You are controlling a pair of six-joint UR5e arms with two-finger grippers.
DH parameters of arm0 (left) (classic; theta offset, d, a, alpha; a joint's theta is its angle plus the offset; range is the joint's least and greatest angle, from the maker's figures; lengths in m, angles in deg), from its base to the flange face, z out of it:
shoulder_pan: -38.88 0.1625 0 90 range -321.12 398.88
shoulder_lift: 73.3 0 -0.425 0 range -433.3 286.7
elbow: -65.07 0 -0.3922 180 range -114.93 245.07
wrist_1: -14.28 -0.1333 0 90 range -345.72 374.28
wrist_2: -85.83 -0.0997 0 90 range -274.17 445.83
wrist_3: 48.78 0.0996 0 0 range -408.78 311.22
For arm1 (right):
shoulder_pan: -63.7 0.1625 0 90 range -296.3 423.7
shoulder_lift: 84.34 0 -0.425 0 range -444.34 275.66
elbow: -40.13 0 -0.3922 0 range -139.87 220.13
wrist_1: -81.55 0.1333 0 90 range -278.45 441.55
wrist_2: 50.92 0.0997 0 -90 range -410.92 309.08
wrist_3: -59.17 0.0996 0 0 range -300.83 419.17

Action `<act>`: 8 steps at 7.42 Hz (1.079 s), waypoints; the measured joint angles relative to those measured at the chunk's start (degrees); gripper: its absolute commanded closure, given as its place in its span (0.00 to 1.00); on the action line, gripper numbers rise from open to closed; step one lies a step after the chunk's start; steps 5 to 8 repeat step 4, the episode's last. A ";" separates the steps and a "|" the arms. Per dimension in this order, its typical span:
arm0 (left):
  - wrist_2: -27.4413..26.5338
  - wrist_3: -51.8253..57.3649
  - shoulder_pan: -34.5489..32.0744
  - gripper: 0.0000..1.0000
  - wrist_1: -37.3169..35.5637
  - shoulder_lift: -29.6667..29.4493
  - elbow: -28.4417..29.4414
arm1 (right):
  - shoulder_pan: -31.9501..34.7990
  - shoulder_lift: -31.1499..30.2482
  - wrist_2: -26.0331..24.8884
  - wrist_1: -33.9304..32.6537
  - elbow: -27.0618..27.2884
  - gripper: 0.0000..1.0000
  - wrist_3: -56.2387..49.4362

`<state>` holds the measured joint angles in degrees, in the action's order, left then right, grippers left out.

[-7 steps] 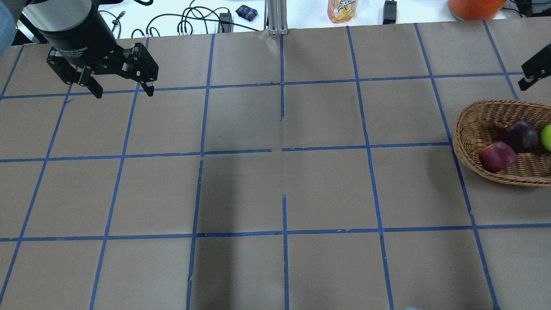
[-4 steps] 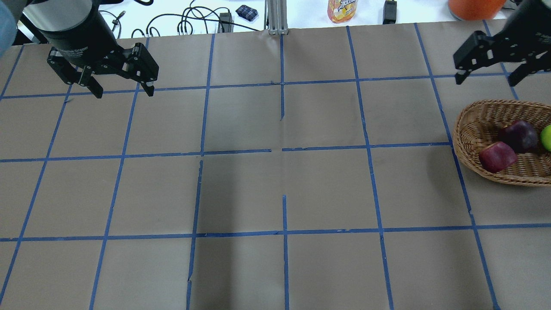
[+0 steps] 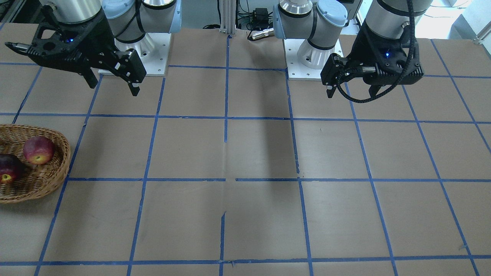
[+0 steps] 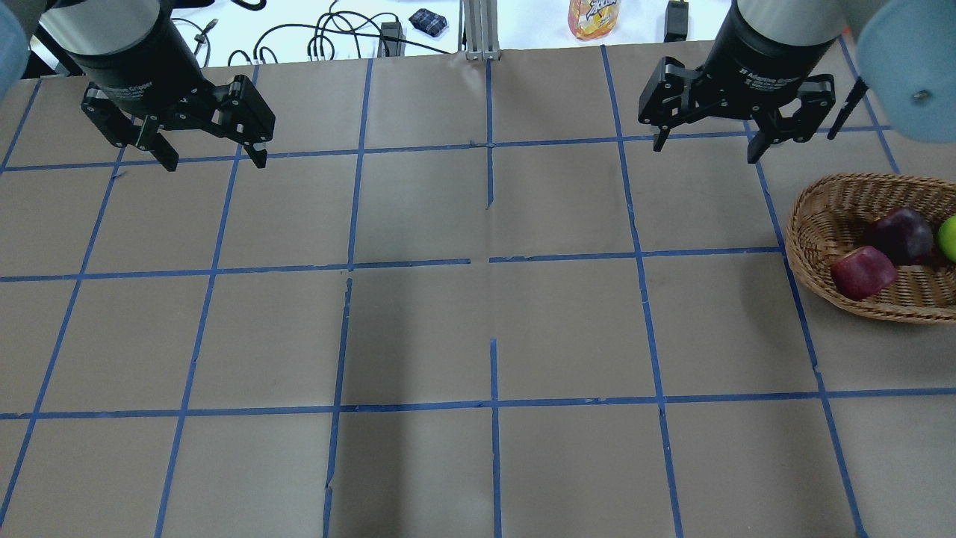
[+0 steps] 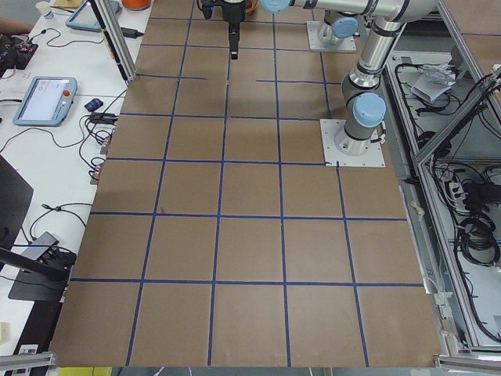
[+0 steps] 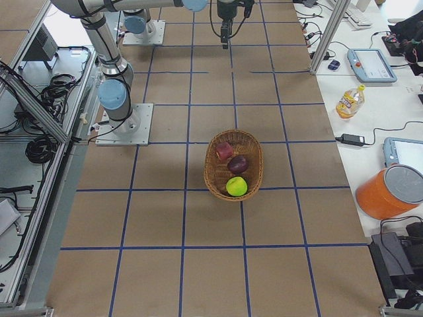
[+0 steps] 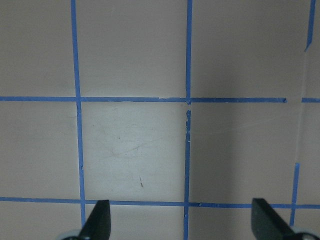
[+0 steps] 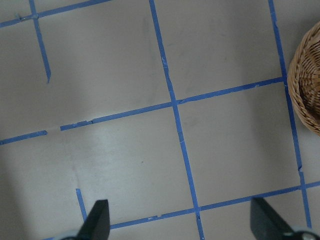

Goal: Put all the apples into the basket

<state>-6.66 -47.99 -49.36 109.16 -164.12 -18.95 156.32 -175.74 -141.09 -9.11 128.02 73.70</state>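
all three apples, the red apple [image 4: 863,273], maroon apple [image 4: 900,235] and green apple [image 6: 236,186], lie in the basket [image 4: 810,224] by the right edge of the worktop [image 4: 567,329]. so only a retreat seems left: keep the right gripper [image 4: 705,149], wide and empty, high and clear of the wicker. the left gripper [image 4: 215,161] hangs wide and empty near the far left corner. since the earlier frame the right gripper has swung inward from the right edge along the far edge; nothing else has moved.

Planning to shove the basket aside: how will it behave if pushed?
Shallow and wide, the wicker basket probably slides rather than tips. The green apple, red apple and maroon apple lie loose inside, so they may roll.
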 measured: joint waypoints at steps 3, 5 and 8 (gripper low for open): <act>-0.04 0.00 0.00 0.00 0.03 0.02 0.00 | 0.79 0.32 -0.04 -0.38 -0.08 0.00 -2.62; 0.00 0.00 0.00 0.00 0.02 0.01 0.00 | 0.85 0.44 -0.12 -0.50 -0.09 0.00 -4.65; 0.00 0.00 0.00 0.00 0.02 0.01 0.00 | 0.85 0.44 -0.12 -0.50 -0.09 0.00 -4.65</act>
